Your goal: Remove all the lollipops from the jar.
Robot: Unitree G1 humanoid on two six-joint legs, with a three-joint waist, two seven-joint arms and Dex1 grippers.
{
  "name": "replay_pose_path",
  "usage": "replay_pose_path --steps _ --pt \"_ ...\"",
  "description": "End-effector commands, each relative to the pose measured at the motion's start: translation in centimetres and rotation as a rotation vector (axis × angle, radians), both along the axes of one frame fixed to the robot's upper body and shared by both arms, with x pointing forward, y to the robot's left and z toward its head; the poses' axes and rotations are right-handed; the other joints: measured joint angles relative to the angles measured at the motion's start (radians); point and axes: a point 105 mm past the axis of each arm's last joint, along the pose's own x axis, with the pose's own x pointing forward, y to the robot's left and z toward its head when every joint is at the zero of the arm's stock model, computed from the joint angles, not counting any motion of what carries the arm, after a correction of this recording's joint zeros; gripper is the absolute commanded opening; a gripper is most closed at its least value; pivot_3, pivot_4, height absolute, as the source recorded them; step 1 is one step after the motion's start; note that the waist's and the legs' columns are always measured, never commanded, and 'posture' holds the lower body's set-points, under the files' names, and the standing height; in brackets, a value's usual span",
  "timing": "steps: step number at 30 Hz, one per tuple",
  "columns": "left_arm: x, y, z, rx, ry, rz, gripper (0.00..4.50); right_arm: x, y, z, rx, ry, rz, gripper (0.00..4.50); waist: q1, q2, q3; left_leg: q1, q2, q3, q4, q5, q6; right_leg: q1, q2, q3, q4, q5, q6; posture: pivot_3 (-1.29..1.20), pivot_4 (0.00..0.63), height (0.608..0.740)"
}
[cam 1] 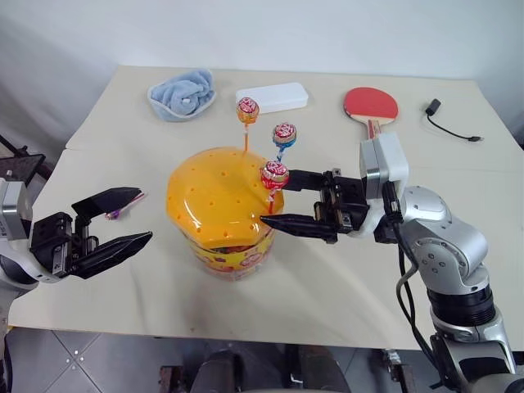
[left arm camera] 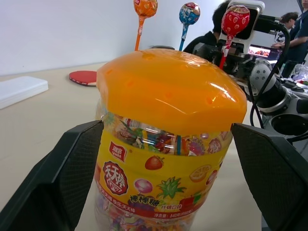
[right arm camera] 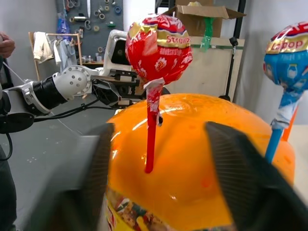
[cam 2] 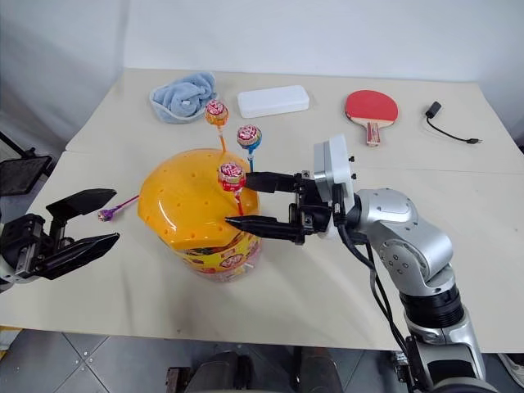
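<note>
The jar (cam 1: 223, 214), a clear tub with a domed orange lid, stands mid-table. Three lollipops stick up from holes in the lid: an orange-stick one (cam 1: 248, 110), a blue-stick one (cam 1: 284, 133) and a red-stick one (cam 1: 274, 173). A pink-stick lollipop (cam 2: 107, 214) lies on the table left of the jar. My right gripper (cam 1: 275, 197) reaches in from the right, open, its fingers one on each side of the red stick (right arm camera: 151, 130) without touching it. Left of the jar my left gripper (cam 1: 146, 215) is open and level, and the jar's label (left arm camera: 159, 178) shows between its fingers.
At the back of the table lie a blue cloth (cam 1: 182, 93), a white box (cam 1: 272, 97), a red paddle (cam 1: 371, 106) and a black cable (cam 1: 449, 123). The table's front edge (cam 1: 246, 332) is close to me.
</note>
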Motion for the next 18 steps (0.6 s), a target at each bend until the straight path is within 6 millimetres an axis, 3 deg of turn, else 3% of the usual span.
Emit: replay_pose_path --steps 1,5,8,12,16,18 --pt "-0.7 -0.3 0.7 -0.012 -0.039 -0.022 4.50 -0.6 -0.2 1.2 0.066 -0.040 0.050 1.55 0.000 0.000 0.000 0.000 0.000 0.000 0.000 0.000 0.000 0.000 0.000 0.000 0.000 0.000 0.000 0.00 0.150 0.740" --pt "-1.0 -0.8 1.2 -0.040 -0.049 -0.055 4.50 -1.2 -1.5 2.6 0.168 -0.048 0.121 0.16 0.001 0.000 0.000 0.000 0.000 0.000 0.000 0.000 0.000 0.000 0.000 0.000 0.000 0.000 0.001 0.00 0.150 0.740" --pt "-1.0 -1.3 1.5 -0.050 -0.062 -0.079 4.50 -1.3 -2.8 4.7 0.240 -0.050 0.128 0.03 0.000 0.000 0.000 -0.001 0.000 0.000 0.001 0.001 0.001 0.001 0.000 0.000 0.000 0.001 0.002 0.00 0.150 0.740" --pt "-0.6 -1.7 1.7 0.004 -0.090 -0.089 4.50 -0.1 -6.2 8.0 0.267 -0.048 -0.034 0.03 0.003 0.001 0.000 -0.001 -0.002 0.000 0.001 0.001 0.002 0.001 -0.001 0.000 -0.001 0.002 0.003 0.00 0.150 0.740" --pt "-0.3 -1.9 1.1 0.143 -0.115 -0.107 4.50 2.8 -11.8 5.8 0.072 0.080 -0.308 0.03 0.007 0.001 0.000 -0.002 -0.002 -0.001 0.000 0.001 0.003 0.001 -0.002 -0.001 -0.005 0.002 0.003 0.00 0.150 0.740" --pt "-0.2 -2.0 1.0 0.177 -0.123 -0.117 4.50 5.2 -15.2 2.1 -0.097 0.126 -0.523 0.03 0.005 0.001 0.000 -0.002 -0.003 0.000 0.000 0.000 0.006 0.002 -0.002 0.000 -0.005 0.002 0.003 0.00 0.150 0.740"
